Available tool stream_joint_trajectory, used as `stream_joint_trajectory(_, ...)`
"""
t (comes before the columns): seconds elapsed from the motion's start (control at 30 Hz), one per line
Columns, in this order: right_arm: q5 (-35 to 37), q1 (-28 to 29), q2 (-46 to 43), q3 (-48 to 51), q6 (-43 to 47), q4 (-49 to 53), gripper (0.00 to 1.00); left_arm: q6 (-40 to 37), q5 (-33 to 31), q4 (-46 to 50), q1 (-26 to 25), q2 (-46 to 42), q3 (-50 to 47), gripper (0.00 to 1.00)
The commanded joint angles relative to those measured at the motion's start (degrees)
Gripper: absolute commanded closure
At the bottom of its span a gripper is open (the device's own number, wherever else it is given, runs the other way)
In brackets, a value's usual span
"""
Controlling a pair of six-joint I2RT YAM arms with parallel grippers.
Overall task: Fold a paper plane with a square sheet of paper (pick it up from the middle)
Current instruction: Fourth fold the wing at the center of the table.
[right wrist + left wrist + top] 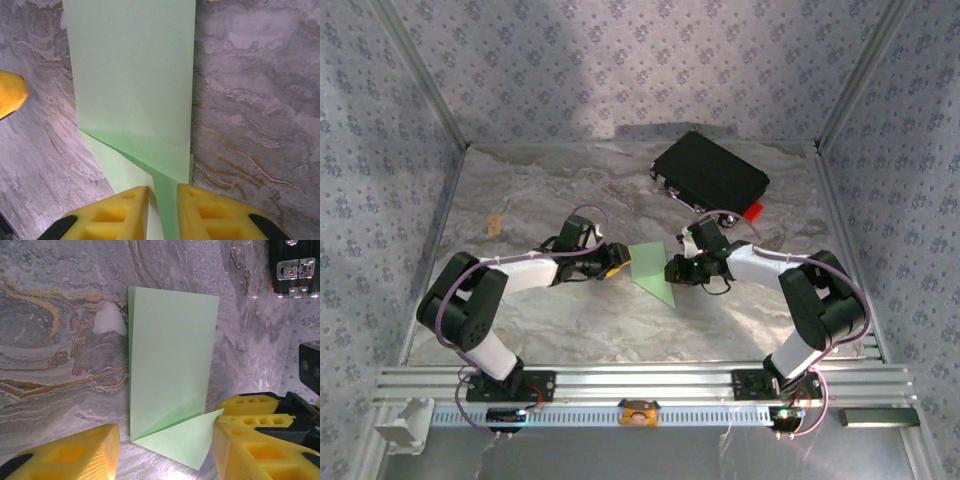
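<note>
Pale green sheet (653, 272), part-folded, one corner turned over; lies on marble table (550, 190) between the two arms. Left gripper (162, 440): part open, straddling the near corner, holding nothing. Right gripper (162, 192): fingers nearly together astride a raised flap; clamped or not, cannot tell. Advice: pin the body, align flap edge, then press the crease

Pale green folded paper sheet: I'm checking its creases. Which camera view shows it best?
The left wrist view: the thin pale green paper sheet lies nearly whole, its diagonal corner fold plain. The right wrist view crops its far end, the right gripper astride the near edge. The top view shows it small.
</note>
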State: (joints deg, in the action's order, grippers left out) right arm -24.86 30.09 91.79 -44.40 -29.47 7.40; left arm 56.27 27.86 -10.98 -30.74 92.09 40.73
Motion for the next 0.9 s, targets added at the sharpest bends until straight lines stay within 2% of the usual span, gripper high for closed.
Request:
stream_joint_trajectory(0.0,-0.9,-0.3,-1.5,0.5,0.8,0.1,0.77,0.2,1.2,-1.3,0.2,0.6,0.5,0.48)
stream_joint_trajectory(0.23,-0.7,-0.4,-2.0,0.6,0.9,-0.1,0.79,-0.2,2.7,-1.4,0.2,2.5,1.6,0.48)
stream_joint_trajectory(0.63,-4.2,-1.5,-6.7,4.8,0.5,-5.5,0.97,-0.1,4.2,-1.6,0.2,5.1,3.8,0.47)
stream_joint_trajectory(0.87,-7.1,-3.0,-7.5,6.9,-1.0,-9.3,0.97,0.1,4.1,-1.8,0.2,5.3,4.3,0.44)
